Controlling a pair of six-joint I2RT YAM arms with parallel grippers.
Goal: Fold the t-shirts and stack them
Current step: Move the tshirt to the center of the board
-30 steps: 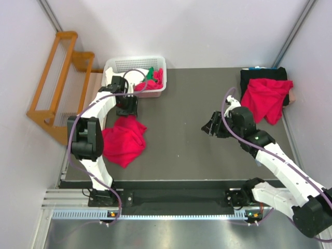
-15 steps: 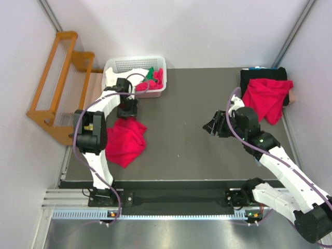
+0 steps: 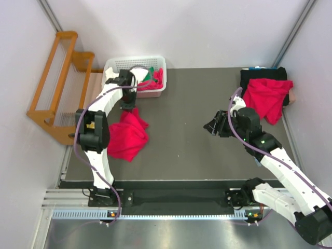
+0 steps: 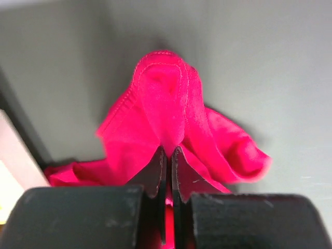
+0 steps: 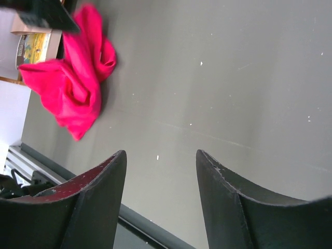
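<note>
A crumpled red t-shirt (image 3: 129,136) was seen lying in a loose heap on the left part of the dark table (image 3: 192,150), just in front of a white plastic basket (image 3: 136,65). Its far edge was pinched by the left gripper (image 3: 129,107), and in the left wrist view a hemmed fold of the t-shirt (image 4: 166,111) was shown drawn up into a peak between the jaws of the left gripper (image 4: 167,153), which were closed down to a thin slit on the fabric. A second red t-shirt (image 3: 267,98) was spread untidily at the far right corner, resting partly on a black cloth (image 3: 259,74) and well apart from the first. The right gripper (image 3: 212,126) was held above the bare middle of the table, between the two shirts, touching neither; in the right wrist view the right gripper (image 5: 161,155) was shown with its jaws parted and nothing between them, the heaped t-shirt (image 5: 72,78) visible beyond. Inside the basket, some red cloth (image 3: 157,78) and a small green cloth (image 3: 150,71) were seen. A wooden rack (image 3: 54,78) was set off the table's left side
</note>
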